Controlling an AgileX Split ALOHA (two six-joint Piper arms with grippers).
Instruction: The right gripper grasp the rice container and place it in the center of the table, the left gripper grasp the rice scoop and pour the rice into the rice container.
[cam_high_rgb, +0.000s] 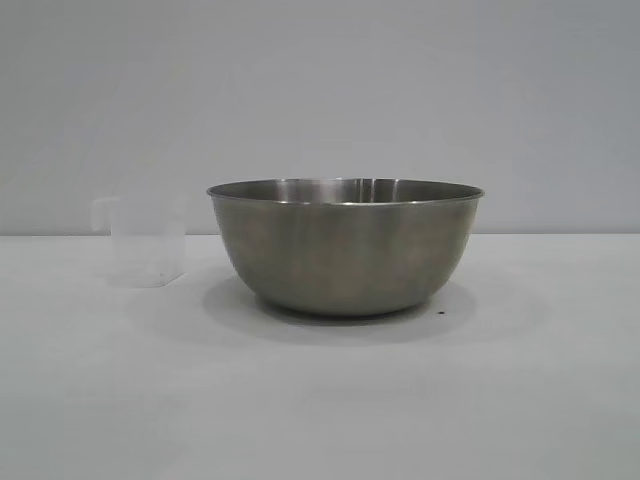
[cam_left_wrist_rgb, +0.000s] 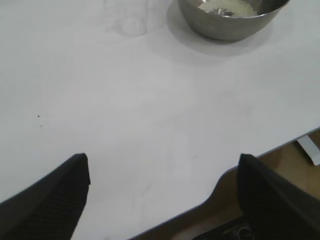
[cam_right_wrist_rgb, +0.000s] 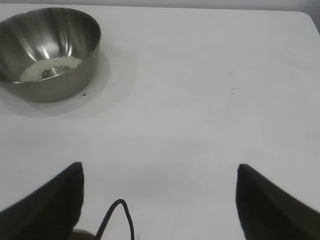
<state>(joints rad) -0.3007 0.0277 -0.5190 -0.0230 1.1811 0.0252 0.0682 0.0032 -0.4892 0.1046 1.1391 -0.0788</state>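
The big round stainless-steel bowl (cam_high_rgb: 345, 245) is parked upright mid-surface (cam_high_rgb: 320, 400), off-white rice (cam_right_wrist_rgb: 50, 67) settled inside. The small translucent plastic cup (cam_high_rgb: 147, 240) is stood upright beside it, loop handle pointed away. Left hand (cam_left_wrist_rgb: 162, 195) and right hand (cam_right_wrist_rgb: 160, 200) are both spread, nothing pinched.

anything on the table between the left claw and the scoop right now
Nothing visible does. In the left wrist view only bare white table lies between the open left claw and the rice scoop, which stands upright beside the rice container.
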